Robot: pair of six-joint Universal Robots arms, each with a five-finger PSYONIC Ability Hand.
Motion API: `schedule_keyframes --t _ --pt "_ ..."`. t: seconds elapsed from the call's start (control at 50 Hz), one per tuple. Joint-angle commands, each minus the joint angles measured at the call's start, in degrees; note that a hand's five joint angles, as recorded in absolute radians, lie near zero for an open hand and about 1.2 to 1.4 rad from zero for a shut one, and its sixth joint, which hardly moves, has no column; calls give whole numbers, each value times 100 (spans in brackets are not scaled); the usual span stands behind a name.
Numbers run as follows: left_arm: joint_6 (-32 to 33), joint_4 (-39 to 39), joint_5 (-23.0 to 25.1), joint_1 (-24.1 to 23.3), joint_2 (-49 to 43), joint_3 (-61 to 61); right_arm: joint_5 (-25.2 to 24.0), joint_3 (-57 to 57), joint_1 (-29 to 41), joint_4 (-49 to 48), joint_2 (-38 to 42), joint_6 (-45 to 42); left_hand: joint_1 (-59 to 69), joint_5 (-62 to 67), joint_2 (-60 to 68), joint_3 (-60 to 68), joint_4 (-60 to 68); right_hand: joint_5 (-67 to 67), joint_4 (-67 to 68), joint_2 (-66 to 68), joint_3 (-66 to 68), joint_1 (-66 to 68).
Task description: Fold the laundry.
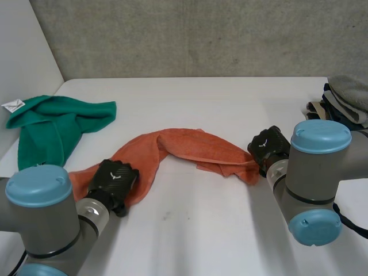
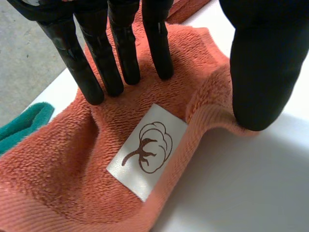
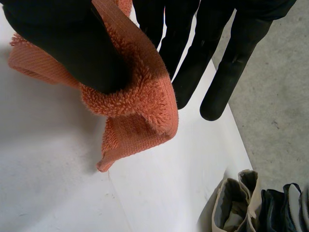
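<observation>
**Head view, then each wrist: get the roped towel flat before any fold**

Head view: the orange towel [image 1: 184, 146] lies across the middle of the worktop [image 1: 201, 230], bunched into a twisted band. The left hand [image 1: 112, 179] is on one end and the right hand [image 1: 268, 148] on the other. A green cloth [image 1: 54, 123] and a clothes pile [image 1: 345, 100] sit well apart at the sides. Drawing the two ends apart evenly should probably undo the twist.

Left wrist view: straight fingers [image 2: 120, 53] and the thumb [image 2: 260, 72] press down on the end beside the white label [image 2: 147, 150]. Nothing is clamped, so this hand likely needs a true pinch of the hem first.

Right wrist view: the thumb [image 3: 63, 43] nips the towel's corner against straight fingers [image 3: 227, 72], a firm enough hold for pulling.
</observation>
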Motion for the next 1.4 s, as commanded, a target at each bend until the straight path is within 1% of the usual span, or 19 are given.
schedule_keyframes --t 0.02,0.06,0.16,0.28,0.42,0.52,0.58,0.66,0.72,0.88,0.98,1.06,1.08,1.12,1.2,1.24,1.28,1.3,1.4 --pt "176 167 12 136 -83 114 -23 13 1 1 -13 0 1450 1499 1504 1497 1471 1243 1121 1238 1158 1568" --pt "203 255 12 162 -92 132 -23 13 10 1 -5 0 1819 1868 1873 1867 1840 1243 1121 1238 1158 1568" --pt "290 510 21 303 -92 255 -23 13 1 1 -22 -9 4707 4756 4761 4754 4728 1243 1121 1238 1158 1568" --pt "352 484 -14 435 170 360 21 -5 -78 80 -338 -61 4712 4761 4766 4759 4733 1243 1121 1238 1158 1568" --pt "264 265 56 961 2068 457 -5 22 -684 1106 -1778 -579 4712 4761 4766 4759 4733 1243 1121 1238 1158 1568" --pt "106 -533 222 1331 3325 921 -93 -303 -1150 1942 -2895 -914 4712 4761 4766 4759 4733 1243 1121 1238 1158 1568" --pt "18 -1079 442 1402 3511 1194 -207 -681 -1203 2276 -3449 -1028 4712 4761 4766 4759 4733 1243 1121 1238 1158 1568" --pt "-166 -1878 837 1533 3538 1572 -392 -980 -1212 2663 -3766 -1063 4712 4761 4766 4759 4733 1243 1121 1238 1158 1568" --pt "-184 -2012 873 1603 3372 1679 -453 -1059 -1238 2971 -3740 -1072 4712 4761 4766 4759 4733 1243 1121 1238 1158 1568" --pt "-140 -1942 891 1534 1661 2011 -489 -1173 -1256 3033 -2564 -1063 4712 4761 4766 4759 4733 1243 1121 1238 1158 1568" --pt "-140 -1609 733 1174 253 2986 -427 -1674 -1221 2559 -1615 -993 4712 4761 4766 4759 4733 1243 1121 1238 1158 1568" --pt "-131 -995 373 1068 -495 4084 -331 -2183 -1195 1638 -1043 -1028 4712 4761 4766 4759 4733 1243 1121 1238 1158 1568" --pt "-123 -575 303 1016 -714 4531 -313 -2280 -1186 1444 -964 -1037 4712 4761 4766 4759 4733 1243 1121 1238 1158 1568" --pt "-131 -178 302 1006 -821 4824 -269 -2683 -1186 509 -745 -1063 4712 4761 4766 4759 4733 1243 1121 1238 1158 1568" --pt "-140 1507 223 998 -971 5755 -286 -3098 -1186 -980 -646 -1072 4712 4761 4766 4759 4733 1243 1121 1238 1158 1568" --pt "-149 1897 206 1006 -945 5914 -304 -3151 -1195 -1909 -681 -1072 4712 4761 4766 4759 4733 1243 1121 1238 1158 1568" --pt "-201 2336 127 1015 -849 6055 -295 -3143 -1186 -2361 -708 -1063 4712 4761 4766 4759 4733 1243 1121 1238 1158 1568" --pt "-202 2408 92 1006 -831 6082 -304 -3090 -1177 -2686 -760 -1063 4712 4761 4766 4759 4733 1243 1121 1238 1158 1568" --pt "-316 2260 -5 971 -751 5872 -330 -2757 -1168 -2698 -822 -1002 4712 4761 4766 4759 4733 1243 1121 1238 1158 1568"
